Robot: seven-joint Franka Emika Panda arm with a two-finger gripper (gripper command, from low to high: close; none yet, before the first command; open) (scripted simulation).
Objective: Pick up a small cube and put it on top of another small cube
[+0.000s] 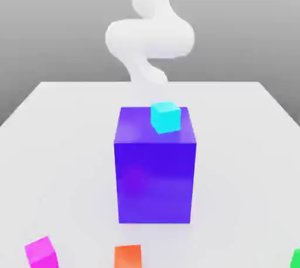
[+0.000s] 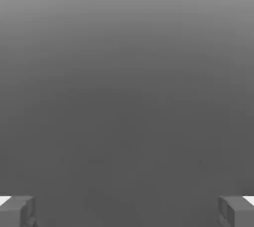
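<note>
Bench [image 1: 252, 161] is the largest thing, white and flat, and it spreads wide under all the objects; above it, near the middle of the exterior view, comes down the white arm [image 1: 149, 38], bent at its thick joint, and its lower part becomes very pale behind the large block, so its end is difficult to make out there.

Next in size is the large blue-purple block [image 1: 155, 182]; it stands upright on the bench, near the centre, with one glossy face toward the camera.

Then come the small cubes; the cyan cube [image 1: 166, 118] appears on the top face of the block, toward the exterior view's right, and it is turned a little against the block's edges; the magenta-pink cube [image 1: 42, 253], which is the one for the task, lies on the bench at the near edge of the exterior view, toward its left, also turned at an angle and well apart from the block; the orange cube [image 1: 128, 257] is in front of the block, between the magenta-pink cube and the green cube [image 1: 296, 259], which is cut by the near corner at the exterior view's right.

In the hand view, the tool [image 2: 127, 213] is wide open; its two fingers are far apart and hold nothing.
</note>
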